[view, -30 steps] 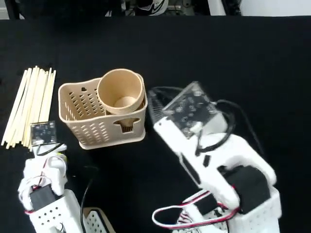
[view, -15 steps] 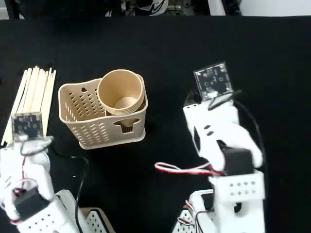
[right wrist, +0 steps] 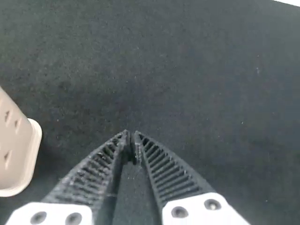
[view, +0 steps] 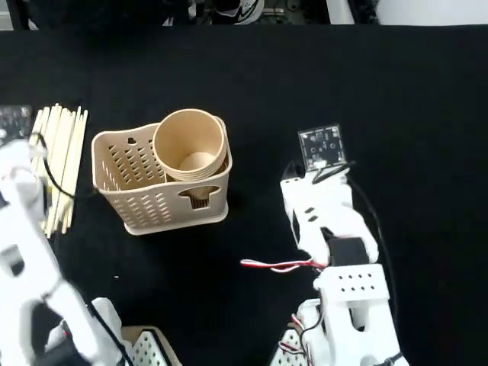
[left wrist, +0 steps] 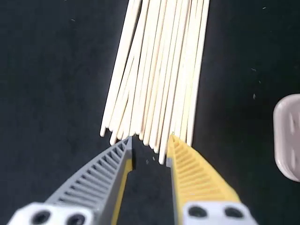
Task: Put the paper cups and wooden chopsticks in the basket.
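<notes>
- The left arm [view: 19,259] climbs the left edge of the high view. The left gripper [left wrist: 150,140] is spread, with the near ends of the wooden chopsticks [left wrist: 159,70] at its tips.
- The right arm [view: 328,221] stands lower centre-right. The right gripper [right wrist: 130,136] is pinched together on nothing over the black table [view: 396,91].
- The basket [view: 152,202] sits left of centre, just beside the chopsticks. The stacked paper cups [view: 179,137] stand upright in its right end.
- Beyond, the table runs to the upper edge.

No readable text or labels.
</notes>
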Controlling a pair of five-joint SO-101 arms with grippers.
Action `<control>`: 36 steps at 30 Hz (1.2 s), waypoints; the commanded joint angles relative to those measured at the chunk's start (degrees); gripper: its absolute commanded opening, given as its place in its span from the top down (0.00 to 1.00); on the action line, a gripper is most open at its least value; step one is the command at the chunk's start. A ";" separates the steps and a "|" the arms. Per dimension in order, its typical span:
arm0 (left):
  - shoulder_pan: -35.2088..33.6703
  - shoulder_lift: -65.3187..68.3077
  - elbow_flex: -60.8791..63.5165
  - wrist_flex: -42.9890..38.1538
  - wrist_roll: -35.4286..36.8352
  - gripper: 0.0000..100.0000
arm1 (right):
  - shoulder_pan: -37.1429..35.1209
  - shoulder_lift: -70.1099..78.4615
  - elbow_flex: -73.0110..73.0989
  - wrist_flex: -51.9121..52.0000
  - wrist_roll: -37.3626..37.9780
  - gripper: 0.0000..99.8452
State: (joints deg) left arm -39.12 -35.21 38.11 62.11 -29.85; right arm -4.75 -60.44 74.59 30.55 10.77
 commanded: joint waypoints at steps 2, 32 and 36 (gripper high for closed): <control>-0.22 21.54 -19.12 -0.35 0.00 0.87 | 0.62 -0.48 0.66 -2.46 -0.35 0.99; 5.76 105.14 -107.12 29.71 4.04 0.97 | 0.26 -0.40 2.68 -4.84 1.58 0.99; 6.20 108.66 -119.08 38.24 4.04 0.98 | 0.26 -0.40 2.77 -4.84 1.58 0.99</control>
State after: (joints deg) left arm -32.97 70.46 -70.02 92.70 -26.33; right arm -4.75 -60.44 77.76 27.12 11.82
